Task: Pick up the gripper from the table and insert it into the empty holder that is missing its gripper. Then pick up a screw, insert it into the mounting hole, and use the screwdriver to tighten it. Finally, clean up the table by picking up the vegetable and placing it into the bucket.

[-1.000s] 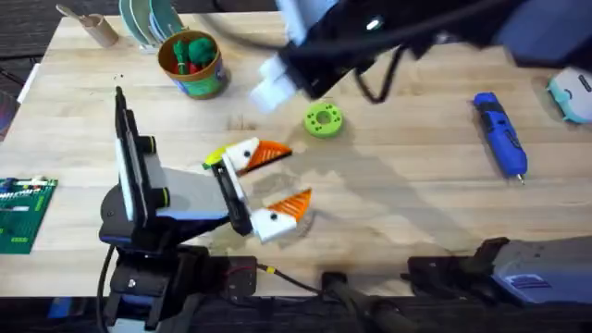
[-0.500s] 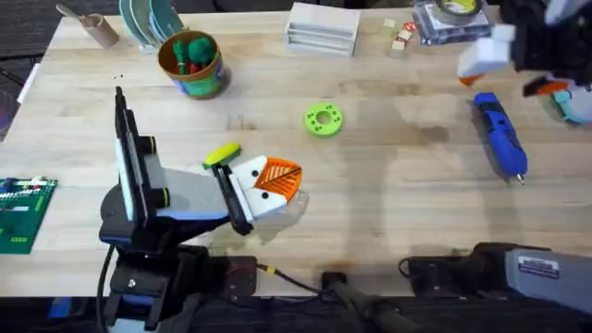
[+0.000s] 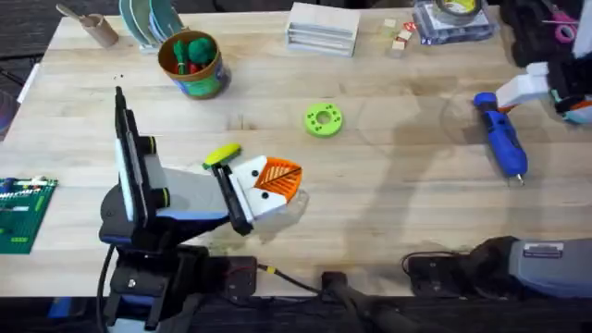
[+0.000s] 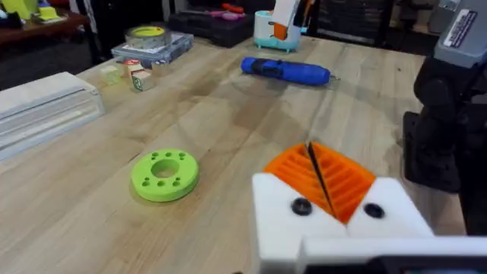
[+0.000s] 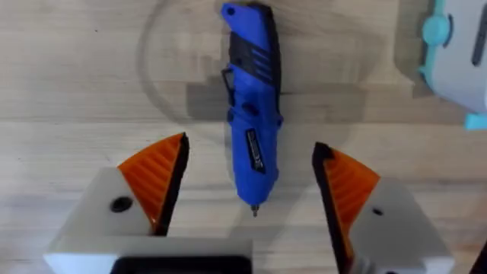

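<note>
Blue screwdriver [image 5: 253, 129] lies unobstructed between my right gripper [image 5: 247, 179]'s spread fingers, which has dropped toward it; left gripper [image 3: 274, 185] clenched, green disc [image 3: 323, 119] nearby.

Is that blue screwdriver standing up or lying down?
Lying down. The screwdriver lies flat on the table, between the open right gripper fingers.

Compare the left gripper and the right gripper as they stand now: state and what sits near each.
The left gripper is shut, its orange ribbed pads pressed together; the right gripper is open, its pads spread wide apart. The left gripper holds nothing and points toward the green disc; the right gripper hangs over the screwdriver, which lies between its fingers on the table. Both have white finger mounts with orange pads.
</note>
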Tool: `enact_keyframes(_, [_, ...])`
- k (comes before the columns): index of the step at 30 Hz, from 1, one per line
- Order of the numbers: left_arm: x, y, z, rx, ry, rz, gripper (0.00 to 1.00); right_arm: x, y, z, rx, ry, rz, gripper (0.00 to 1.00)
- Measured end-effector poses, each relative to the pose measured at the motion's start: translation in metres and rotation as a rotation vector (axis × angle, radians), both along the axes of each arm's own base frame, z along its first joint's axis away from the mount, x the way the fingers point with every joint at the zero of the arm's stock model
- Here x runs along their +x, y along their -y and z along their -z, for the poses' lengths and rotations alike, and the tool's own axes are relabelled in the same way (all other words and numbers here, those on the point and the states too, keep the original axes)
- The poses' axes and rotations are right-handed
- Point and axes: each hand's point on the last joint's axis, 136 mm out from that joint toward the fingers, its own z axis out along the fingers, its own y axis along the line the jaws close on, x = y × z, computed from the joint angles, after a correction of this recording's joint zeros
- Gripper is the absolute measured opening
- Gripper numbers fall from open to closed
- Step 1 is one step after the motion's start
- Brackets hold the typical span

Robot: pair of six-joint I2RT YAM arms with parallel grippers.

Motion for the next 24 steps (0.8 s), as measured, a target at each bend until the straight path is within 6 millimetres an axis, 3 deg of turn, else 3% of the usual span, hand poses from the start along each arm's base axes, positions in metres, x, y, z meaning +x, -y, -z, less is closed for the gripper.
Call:
enact_keyframes(17, [0.0, 0.0, 0.0, 0.0, 0.0, 0.0, 0.017, 0.025, 0.007, 0.079, 0.062, -0.125, -0.168, 0.994])
enact_keyframes(18, [0.0, 0.0, 0.0, 0.0, 0.0, 0.0, 0.017, 0.031, 0.01, 0.093, 0.065, -0.132, -0.174, 0.992])
enact_keyframes(24, [0.0, 0.0, 0.0, 0.0, 0.0, 0.0, 0.017, 0.039, 0.012, 0.096, 0.053, -0.113, -0.18, 0.99])
